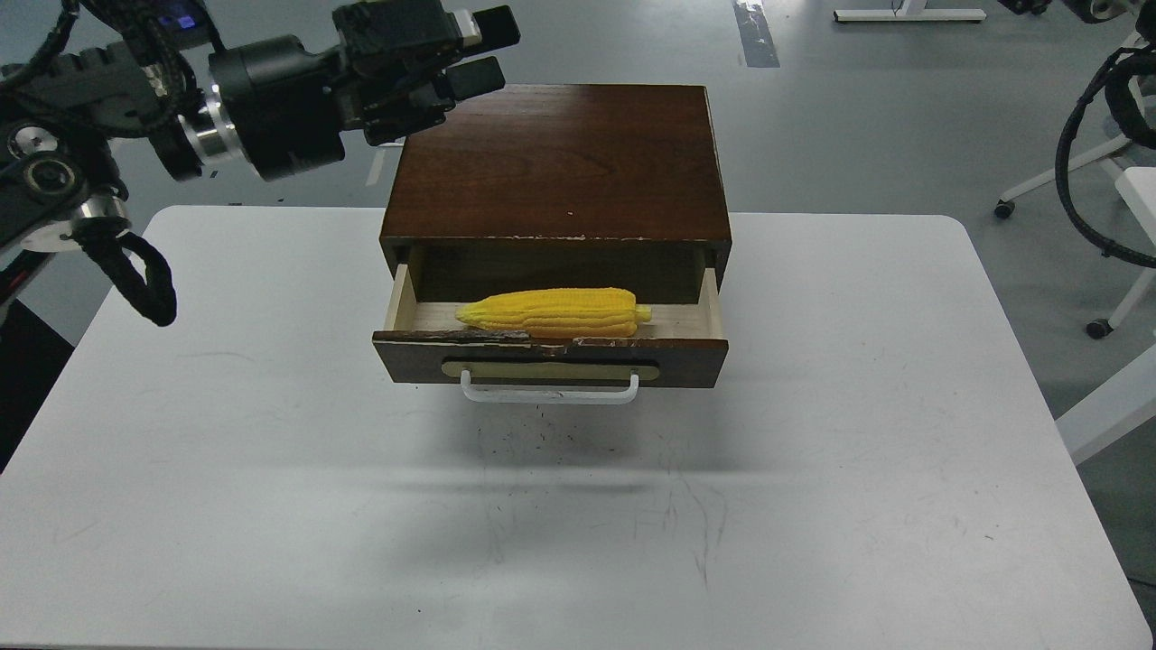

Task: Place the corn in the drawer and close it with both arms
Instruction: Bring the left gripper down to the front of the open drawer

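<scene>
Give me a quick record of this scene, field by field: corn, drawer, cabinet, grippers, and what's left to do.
corn: lying on its side in the drawer, stub end to the right
drawer: pulled open, front edge chipped
handle: white bar, untouched
cabinet: dark wood, on the table
left gripper: mostly closed, holding nothing, raised by the cabinet's back left corner
right gripper: not in view
left to do: close the drawer

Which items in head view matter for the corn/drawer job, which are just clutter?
Job:
corn, lying in the open drawer
white handle
left gripper, raised, empty

Clutter:
white table under the cabinet
wheeled stand legs on the floor
</scene>
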Controlling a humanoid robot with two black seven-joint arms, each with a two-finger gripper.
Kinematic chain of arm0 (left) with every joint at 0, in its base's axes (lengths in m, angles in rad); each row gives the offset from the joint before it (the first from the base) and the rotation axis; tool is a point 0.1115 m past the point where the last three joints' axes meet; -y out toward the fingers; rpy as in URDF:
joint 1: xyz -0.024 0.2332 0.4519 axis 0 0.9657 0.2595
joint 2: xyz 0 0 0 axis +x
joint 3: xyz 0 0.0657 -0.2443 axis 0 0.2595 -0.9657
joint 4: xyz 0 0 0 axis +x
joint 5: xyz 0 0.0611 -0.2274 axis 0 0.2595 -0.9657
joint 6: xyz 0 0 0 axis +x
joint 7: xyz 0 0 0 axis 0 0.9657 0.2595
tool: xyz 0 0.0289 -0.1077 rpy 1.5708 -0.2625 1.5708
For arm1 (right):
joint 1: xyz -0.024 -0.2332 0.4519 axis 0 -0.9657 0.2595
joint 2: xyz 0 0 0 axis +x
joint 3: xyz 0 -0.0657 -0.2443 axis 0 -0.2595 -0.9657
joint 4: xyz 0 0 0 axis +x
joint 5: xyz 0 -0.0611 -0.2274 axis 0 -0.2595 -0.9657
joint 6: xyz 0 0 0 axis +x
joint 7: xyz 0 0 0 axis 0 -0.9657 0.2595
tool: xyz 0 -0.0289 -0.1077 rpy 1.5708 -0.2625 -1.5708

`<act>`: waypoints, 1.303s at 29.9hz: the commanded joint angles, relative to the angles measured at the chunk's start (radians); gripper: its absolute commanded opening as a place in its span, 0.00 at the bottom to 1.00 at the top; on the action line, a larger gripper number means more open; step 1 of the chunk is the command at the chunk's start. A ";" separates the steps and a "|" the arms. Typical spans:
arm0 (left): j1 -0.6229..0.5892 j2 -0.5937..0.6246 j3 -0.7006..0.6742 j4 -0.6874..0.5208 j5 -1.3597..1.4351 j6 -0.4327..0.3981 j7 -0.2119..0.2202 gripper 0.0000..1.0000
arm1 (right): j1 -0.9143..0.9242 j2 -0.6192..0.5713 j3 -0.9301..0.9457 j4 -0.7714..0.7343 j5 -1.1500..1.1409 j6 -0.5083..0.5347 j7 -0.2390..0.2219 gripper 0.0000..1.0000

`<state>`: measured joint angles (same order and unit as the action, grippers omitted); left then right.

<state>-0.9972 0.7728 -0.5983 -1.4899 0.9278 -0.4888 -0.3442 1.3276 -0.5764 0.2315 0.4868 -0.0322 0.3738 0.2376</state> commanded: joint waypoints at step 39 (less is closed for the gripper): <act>0.083 0.003 0.342 -0.196 1.033 0.000 0.005 0.00 | -0.475 0.085 0.499 -0.068 0.212 0.115 0.016 1.00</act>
<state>-0.9159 0.7761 -0.2571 -1.6864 1.9526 -0.4887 -0.3397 0.8515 -0.4893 0.7301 0.4206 0.1798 0.4888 0.2531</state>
